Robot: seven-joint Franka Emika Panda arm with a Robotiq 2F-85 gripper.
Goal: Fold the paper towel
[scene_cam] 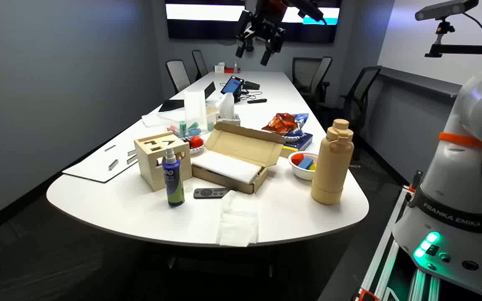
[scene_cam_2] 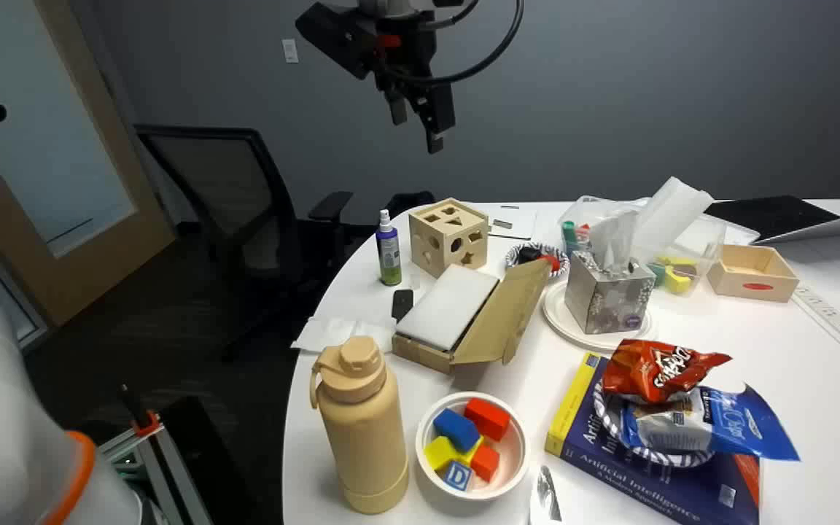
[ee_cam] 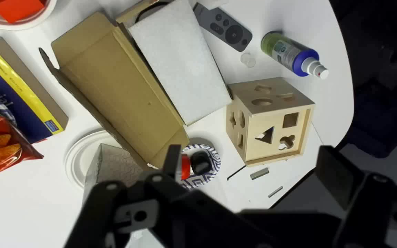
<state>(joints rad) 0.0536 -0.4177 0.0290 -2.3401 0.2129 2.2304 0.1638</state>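
Observation:
The paper towel [scene_cam: 237,219] is a limp, creased white sheet lying flat on the white table. It reaches the table's rounded edge and seems to lap slightly over it. In an exterior view its inner end lies beside the remote and the cardboard box; it also shows in an exterior view [scene_cam_2: 332,334], partly behind the bottle. In the wrist view only a white sliver at the top edge may be its corner. My gripper [scene_cam: 252,55] is open and empty, high above the table, also in an exterior view [scene_cam_2: 417,131]. Its fingers are wide apart in the wrist view [ee_cam: 250,158].
Around the towel stand an open cardboard box [scene_cam: 245,144], a remote [scene_cam: 211,192], a spray bottle [scene_cam: 173,177], a wooden shape cube [scene_cam: 153,161] and a tall tan bottle [scene_cam: 332,167]. A bowl of blocks [scene_cam_2: 471,445], a book [scene_cam_2: 573,408] and a tissue box [scene_cam_2: 602,299] are farther along.

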